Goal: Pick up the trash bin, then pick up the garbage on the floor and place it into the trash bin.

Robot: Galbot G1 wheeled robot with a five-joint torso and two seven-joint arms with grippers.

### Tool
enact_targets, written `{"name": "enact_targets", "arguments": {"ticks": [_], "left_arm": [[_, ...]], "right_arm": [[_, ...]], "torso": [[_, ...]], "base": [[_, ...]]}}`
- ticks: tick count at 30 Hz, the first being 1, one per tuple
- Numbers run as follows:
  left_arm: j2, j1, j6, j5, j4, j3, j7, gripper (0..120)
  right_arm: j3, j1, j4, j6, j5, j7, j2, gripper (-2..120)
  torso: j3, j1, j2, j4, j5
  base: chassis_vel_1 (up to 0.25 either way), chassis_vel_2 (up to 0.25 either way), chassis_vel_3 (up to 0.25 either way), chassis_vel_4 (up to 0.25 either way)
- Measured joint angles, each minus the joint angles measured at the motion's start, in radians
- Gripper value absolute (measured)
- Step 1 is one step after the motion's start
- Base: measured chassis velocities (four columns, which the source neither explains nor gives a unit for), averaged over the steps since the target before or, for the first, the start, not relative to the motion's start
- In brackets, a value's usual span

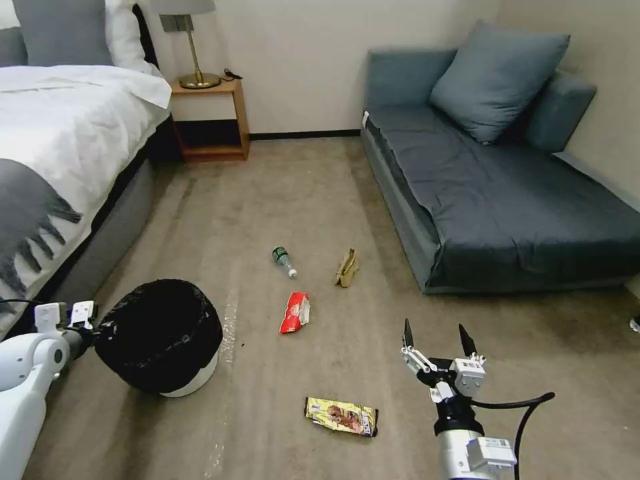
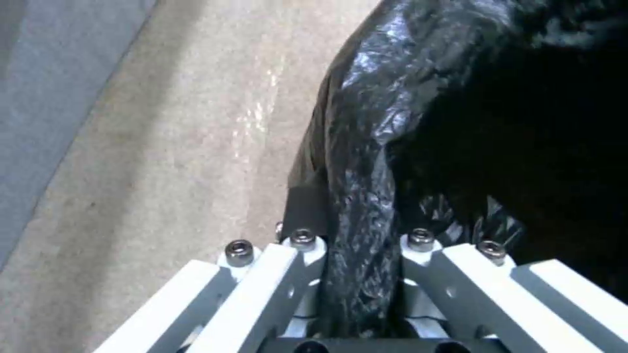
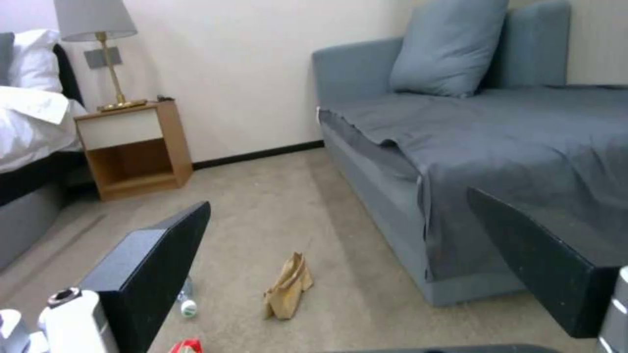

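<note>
The trash bin (image 1: 160, 337), white with a black bag liner, sits tilted at the lower left beside the bed. My left gripper (image 1: 90, 327) is shut on its rim; in the left wrist view the left gripper (image 2: 356, 230) pinches the glossy liner of the trash bin (image 2: 458, 122). The garbage lies on the carpet: a clear bottle (image 1: 283, 260), a brown paper bag (image 1: 347, 268), a red-and-white packet (image 1: 295, 312) and a yellow-brown wrapper (image 1: 341, 416). My right gripper (image 1: 437, 333) hovers open to the right of the wrapper, holding nothing. In the right wrist view the right gripper (image 3: 337, 201) frames the paper bag (image 3: 288, 289).
A bed (image 1: 60, 147) runs along the left and a grey sofa (image 1: 507, 193) along the right. A wooden nightstand (image 1: 210, 120) with a lamp stands at the far wall. Open carpet (image 1: 293, 193) lies between them.
</note>
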Motion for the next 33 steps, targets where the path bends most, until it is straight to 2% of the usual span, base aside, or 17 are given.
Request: {"name": "enact_targets", "arguments": {"ticks": [3,8,11,12,15,16,17,20,21,25,26,30,32,33], "left_arm": [[0.0,0.02,0.0,-0.001,-0.019,-0.011,-0.004,8],[0.002,0.073,0.0,-0.016,-0.092,-0.053,-0.024,8],[-0.004,0.113,0.0,-0.03,-0.171,-0.088,-0.054,8],[-0.004,0.113,0.0,-0.03,-0.171,-0.088,-0.054,8],[-0.017,0.155,0.0,-0.039,-0.282,-0.109,-0.083,8],[-0.017,0.155,0.0,-0.039,-0.282,-0.109,-0.083,8],[-0.02,0.168,0.0,-0.029,-0.31,-0.115,-0.087,8],[-0.038,0.23,0.0,0.034,-0.408,-0.15,-0.094,8],[-0.038,0.23,0.0,0.034,-0.408,-0.15,-0.094,8],[-0.058,0.299,0.0,0.079,-0.493,-0.206,-0.095,8],[-0.058,0.299,0.0,0.079,-0.493,-0.206,-0.095,8],[-0.089,0.4,-0.001,0.115,-0.563,-0.252,-0.089,7],[-0.089,0.4,-0.001,0.115,-0.563,-0.252,-0.089,7],[-0.103,0.435,-0.001,0.119,-0.589,-0.266,-0.085,7]], "right_arm": [[0.005,0.002,-0.004,0.0,0.012,-0.001,0.0,100],[0.028,0.003,-0.008,-0.001,0.045,-0.005,0.0,100],[0.035,0.013,-0.018,-0.015,0.063,-0.01,0.0,100],[0.035,0.013,-0.018,-0.015,0.063,-0.01,0.0,100],[0.027,0.03,-0.042,-0.035,0.069,-0.023,-0.016,100],[0.027,0.03,-0.042,-0.035,0.069,-0.023,-0.016,100],[0.026,0.038,-0.051,-0.043,0.073,-0.031,-0.026,100],[0.035,0.1,-0.124,-0.094,0.091,-0.091,-0.115,100],[0.035,0.1,-0.124,-0.094,0.091,-0.091,-0.115,100],[0.003,0.194,-0.229,-0.15,0.123,-0.181,-0.269,100],[0.003,0.194,-0.229,-0.15,0.123,-0.181,-0.269,100],[-0.112,0.292,-0.329,-0.223,0.166,-0.27,-0.409,100],[-0.112,0.292,-0.329,-0.223,0.166,-0.27,-0.409,100],[-0.155,0.326,-0.361,-0.249,0.164,-0.3,-0.442,100]], "torso": [[0.0,0.0,0.0,0.0001,-0.0001],[0.0,0.0,0.0,0.0004,-0.0001],[0.0,0.0,0.0,0.0007,0.0],[0.0,0.0,0.0,0.0007,0.0],[0.0,0.0,0.0,0.0004,0.0],[0.0,0.0,0.0,0.0004,0.0],[0.0,0.0,0.0,0.0001,0.0002],[0.0,0.0,0.0,0.0002,0.0001],[0.0,0.0,0.0,0.0002,0.0001],[0.0,0.0,0.0,0.0004,0.0003],[0.0,0.0,0.0,0.0004,0.0003],[0.0,0.0,0.0,0.0004,0.0002],[0.0,0.0,0.0,0.0004,0.0002],[0.0,0.0,0.0,0.0006,0.0004]], "base": [[0.0,0.0,0.0,0.0],[0.0,0.0,0.0,0.0],[0.0,0.0,0.0,0.0],[0.0,0.0,0.0,0.0],[0.0,0.0,0.0,0.0],[0.0,0.0,0.0,0.0],[0.0,0.0,0.0,0.0],[0.0,0.0,0.0,0.0],[0.0,0.0,0.0,0.0],[0.0,0.0,0.0,0.0],[0.0,0.0,0.0,0.0],[0.0,0.0,0.0,0.0],[0.0,0.0,0.0,0.0],[0.0,0.0,0.0,0.0]]}}
